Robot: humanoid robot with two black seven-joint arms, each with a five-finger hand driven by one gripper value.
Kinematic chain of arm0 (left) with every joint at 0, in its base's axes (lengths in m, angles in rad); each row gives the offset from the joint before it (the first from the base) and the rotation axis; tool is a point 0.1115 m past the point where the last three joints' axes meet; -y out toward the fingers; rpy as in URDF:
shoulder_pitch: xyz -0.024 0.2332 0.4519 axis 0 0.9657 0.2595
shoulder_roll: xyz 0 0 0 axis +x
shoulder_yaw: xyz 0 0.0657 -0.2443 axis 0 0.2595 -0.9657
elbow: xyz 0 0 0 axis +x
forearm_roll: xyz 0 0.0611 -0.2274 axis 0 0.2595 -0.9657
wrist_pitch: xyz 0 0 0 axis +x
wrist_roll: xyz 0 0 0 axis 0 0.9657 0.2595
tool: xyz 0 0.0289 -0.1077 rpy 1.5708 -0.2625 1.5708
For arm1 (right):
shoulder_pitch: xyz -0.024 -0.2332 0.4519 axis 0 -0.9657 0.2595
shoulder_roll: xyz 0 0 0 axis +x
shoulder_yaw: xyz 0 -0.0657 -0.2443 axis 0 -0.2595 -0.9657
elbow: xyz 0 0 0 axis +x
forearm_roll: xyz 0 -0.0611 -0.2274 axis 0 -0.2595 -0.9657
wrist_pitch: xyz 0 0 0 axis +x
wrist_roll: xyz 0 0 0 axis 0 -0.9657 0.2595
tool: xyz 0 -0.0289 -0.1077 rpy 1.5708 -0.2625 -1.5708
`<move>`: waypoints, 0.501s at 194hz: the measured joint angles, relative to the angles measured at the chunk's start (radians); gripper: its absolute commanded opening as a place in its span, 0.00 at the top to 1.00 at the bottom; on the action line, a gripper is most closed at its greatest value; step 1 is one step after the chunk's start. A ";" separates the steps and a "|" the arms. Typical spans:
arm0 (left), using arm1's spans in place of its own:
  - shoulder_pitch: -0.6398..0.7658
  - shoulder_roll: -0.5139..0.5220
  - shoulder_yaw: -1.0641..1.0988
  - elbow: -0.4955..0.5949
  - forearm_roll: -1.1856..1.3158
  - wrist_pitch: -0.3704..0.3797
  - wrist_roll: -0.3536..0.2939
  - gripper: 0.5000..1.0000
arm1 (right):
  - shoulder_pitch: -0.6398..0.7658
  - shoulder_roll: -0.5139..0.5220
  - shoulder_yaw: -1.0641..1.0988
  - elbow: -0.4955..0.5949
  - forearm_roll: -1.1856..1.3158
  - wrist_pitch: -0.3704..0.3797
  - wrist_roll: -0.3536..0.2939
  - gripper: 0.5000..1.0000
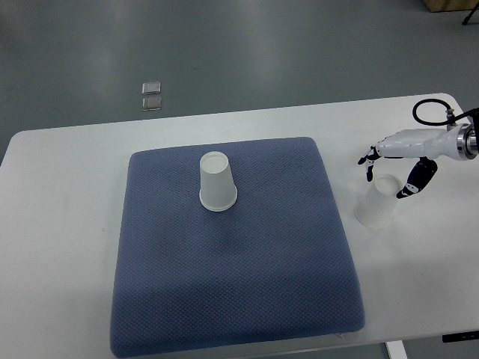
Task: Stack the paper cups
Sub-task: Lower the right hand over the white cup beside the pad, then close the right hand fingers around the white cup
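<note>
Paper cups are the matter: in the top view, one cup (218, 182) stands upside down on the blue pad (232, 299), toward its far middle; the second cup (376, 202), also inverted, stands on the bare white table (67, 224) just right of the pad; the right hand (391, 170) hovers over its top, fingers spread on either side, not closed on it; the reach for the grasp seems in hand; next it must close, lift and carry it leftward onto the first cup.
</note>
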 measured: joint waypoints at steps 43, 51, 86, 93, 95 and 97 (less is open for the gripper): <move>0.000 0.000 0.000 0.000 0.000 0.000 0.000 0.00 | -0.039 0.024 -0.001 -0.006 -0.007 -0.031 0.000 0.21; 0.000 0.000 0.000 0.000 0.000 0.000 0.000 0.00 | -0.046 0.026 -0.001 -0.009 -0.011 -0.037 0.000 0.21; 0.000 0.000 0.000 0.000 0.000 0.000 0.000 0.00 | -0.076 0.030 -0.003 -0.020 -0.025 -0.057 0.000 0.22; 0.000 0.000 0.000 0.000 0.000 0.000 0.000 0.00 | -0.081 0.030 -0.003 -0.024 -0.029 -0.062 0.000 0.22; 0.000 0.000 0.000 0.000 0.000 0.000 0.000 0.00 | -0.082 0.030 -0.003 -0.025 -0.030 -0.063 0.000 0.22; 0.000 0.000 0.000 0.000 0.000 0.000 0.000 0.00 | -0.084 0.030 -0.003 -0.027 -0.032 -0.065 0.000 0.22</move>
